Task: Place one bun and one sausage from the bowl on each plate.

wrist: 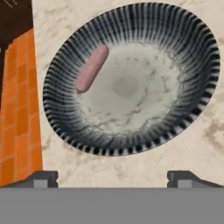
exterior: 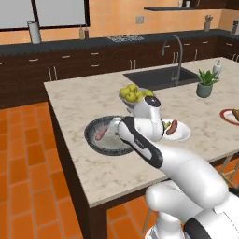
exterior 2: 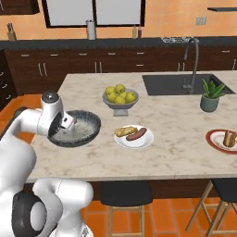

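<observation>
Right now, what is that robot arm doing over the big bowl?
The robot is sharing food from the bowl onto two plates. Its gripper hangs open above the bowl, holding nothing. One sausage lies in the bowl. The white plate already has a bun and a sausage. The red-rimmed plate at the far side has some food too, but it is partly cut off.
</observation>
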